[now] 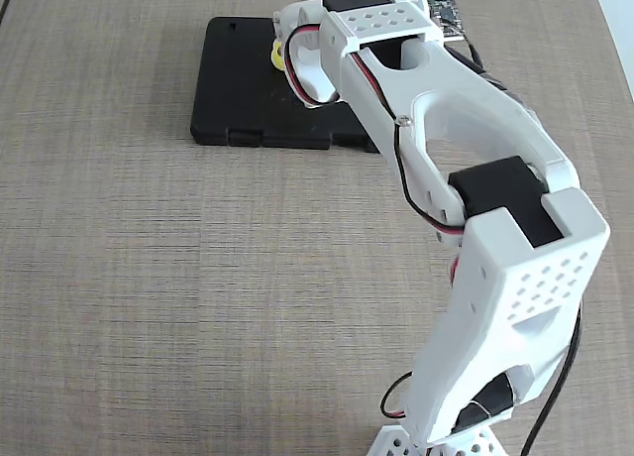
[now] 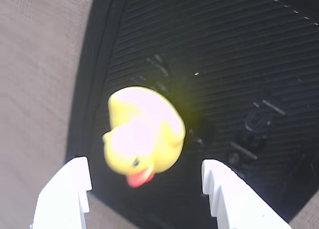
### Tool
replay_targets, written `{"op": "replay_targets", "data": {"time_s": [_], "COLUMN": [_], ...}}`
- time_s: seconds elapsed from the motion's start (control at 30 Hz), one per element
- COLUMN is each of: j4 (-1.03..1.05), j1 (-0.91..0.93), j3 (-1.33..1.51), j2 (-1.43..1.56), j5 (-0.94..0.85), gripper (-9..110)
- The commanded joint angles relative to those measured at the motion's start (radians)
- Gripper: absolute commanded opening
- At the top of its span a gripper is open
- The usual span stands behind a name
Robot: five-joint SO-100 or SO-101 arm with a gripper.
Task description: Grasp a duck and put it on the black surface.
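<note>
The yellow duck point(image 2: 144, 132) with its red-orange beak sits on the black surface point(image 2: 239, 64), near the slab's edge. In the wrist view my gripper point(image 2: 144, 164) is open, its white fingers point(image 2: 65, 194) standing on either side of the duck with a gap on each side, touching nothing. In the fixed view only a sliver of the duck point(image 1: 278, 55) shows beside the gripper point(image 1: 297, 74), which hangs over the right part of the black surface point(image 1: 238, 89). The arm hides the slab's right end.
The slab lies on a grey-brown woven table point(image 1: 149, 278). A small circuit board point(image 1: 446, 10) with wires sits on the arm's wrist. The arm's base point(image 1: 436, 441) stands at the front right.
</note>
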Motion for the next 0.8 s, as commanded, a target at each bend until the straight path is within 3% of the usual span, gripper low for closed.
{"op": "replay_targets", "data": {"time_s": [0.0,0.17,0.47,0.77], "j4": [0.0,-0.012,-0.014,-0.015], "j1": [0.017,0.091,0.241,0.247], "j3": [0.08,0.255,0.657,1.097], "j2": [0.374,0.676,1.147,1.649], "j5": [0.002,0.002,-0.003,0.0], "gripper": [22,18,-1,0]}}
